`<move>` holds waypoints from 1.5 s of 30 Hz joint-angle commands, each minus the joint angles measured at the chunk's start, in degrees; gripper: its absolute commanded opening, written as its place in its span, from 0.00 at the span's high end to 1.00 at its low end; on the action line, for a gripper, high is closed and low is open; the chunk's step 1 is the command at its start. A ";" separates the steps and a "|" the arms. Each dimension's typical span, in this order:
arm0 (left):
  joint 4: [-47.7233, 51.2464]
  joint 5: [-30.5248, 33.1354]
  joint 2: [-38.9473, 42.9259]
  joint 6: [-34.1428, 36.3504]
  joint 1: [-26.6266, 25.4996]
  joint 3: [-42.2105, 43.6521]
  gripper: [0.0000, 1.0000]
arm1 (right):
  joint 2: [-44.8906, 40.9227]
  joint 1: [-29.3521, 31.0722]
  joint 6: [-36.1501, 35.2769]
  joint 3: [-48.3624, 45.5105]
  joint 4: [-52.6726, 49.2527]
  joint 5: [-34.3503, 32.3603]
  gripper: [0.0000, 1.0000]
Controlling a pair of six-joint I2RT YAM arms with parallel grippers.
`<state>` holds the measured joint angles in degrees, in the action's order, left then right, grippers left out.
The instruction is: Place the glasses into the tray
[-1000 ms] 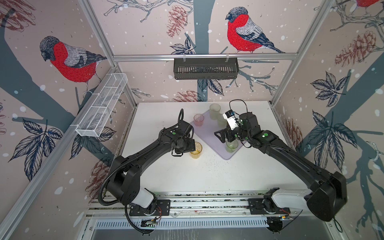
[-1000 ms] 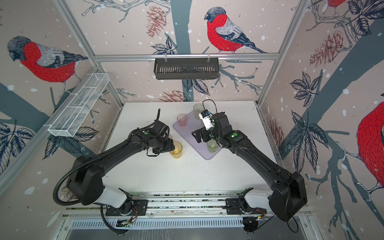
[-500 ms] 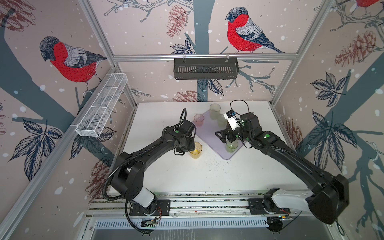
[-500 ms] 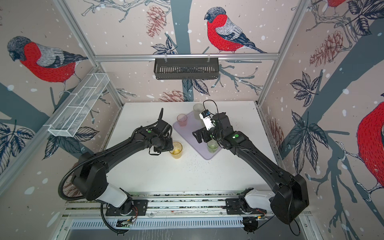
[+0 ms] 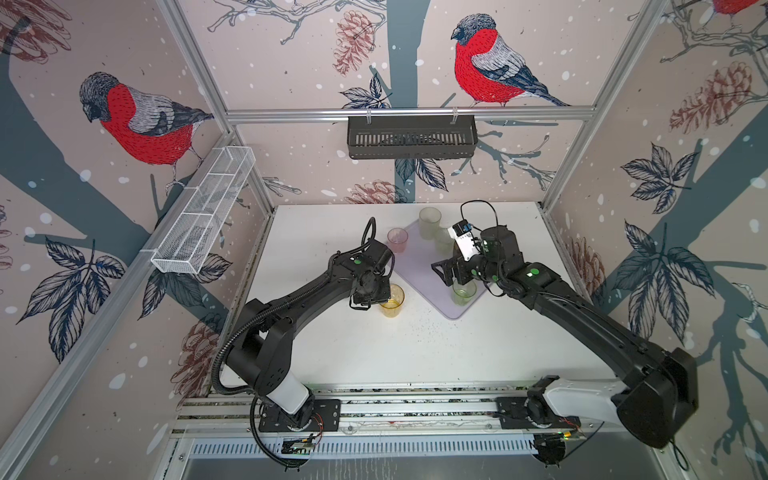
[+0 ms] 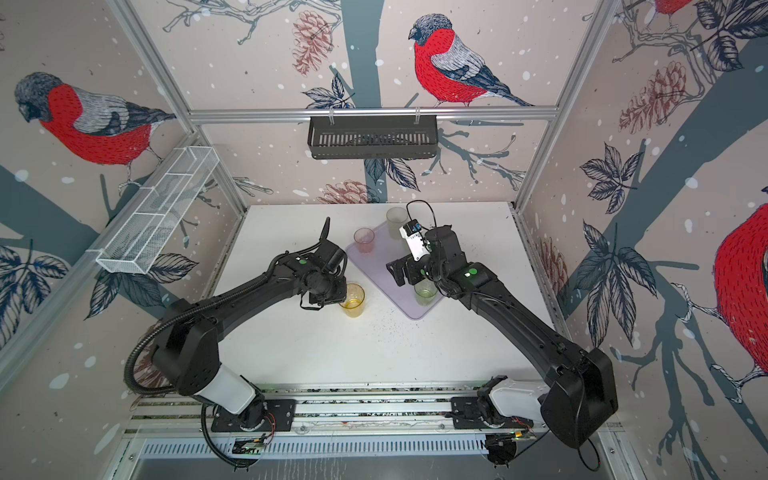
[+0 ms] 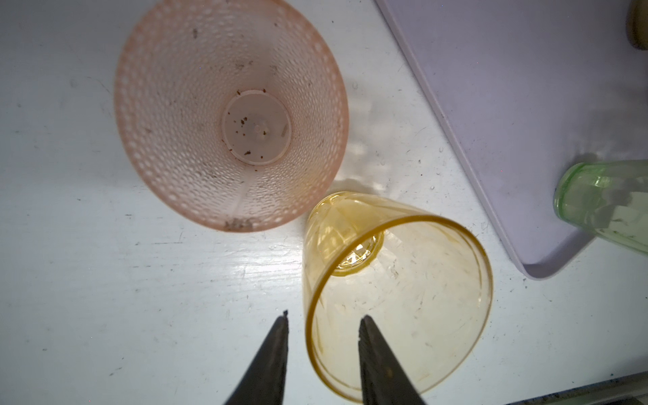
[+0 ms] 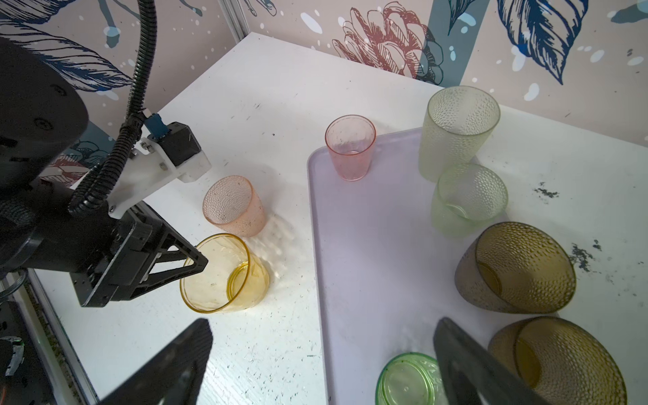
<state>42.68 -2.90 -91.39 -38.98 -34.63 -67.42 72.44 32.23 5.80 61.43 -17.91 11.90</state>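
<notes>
No text, brand, number or sign can be read anywhere. The white camera housing (image 5: pixel 464 248) on the right arm's wrist carries a few small dark marks in both top views, too small to make out. The pink dotted tumbler (image 7: pixel 231 115) has a dark smudged mark inside its rim, blurred beyond reading in the left wrist view.

Bullfinch-and-pinecone wallpaper (image 5: pixel 137 120) is covering the walls; a black slatted basket (image 5: pixel 411 143) is hanging from the back rail (image 5: pixel 291 116), and a white wire basket (image 5: pixel 203 216) is hanging left of the white surface (image 5: pixel 415 353).
</notes>
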 commanded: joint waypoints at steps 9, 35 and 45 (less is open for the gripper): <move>1.14 0.84 -1.51 0.29 -0.03 -1.11 0.72 | 0.68 -0.06 -0.34 1.26 1.57 -0.82 0.00; 0.99 1.14 -1.24 0.31 -0.11 -0.69 0.88 | -0.17 -0.67 0.44 0.38 2.36 -0.42 0.00; 1.34 1.58 -1.36 0.26 -0.38 -1.32 0.92 | -3.34 -2.83 1.29 -1.39 3.23 -1.72 0.00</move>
<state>43.11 -2.55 -92.84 -38.89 -34.89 -68.10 69.67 29.80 6.09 60.45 -16.08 11.44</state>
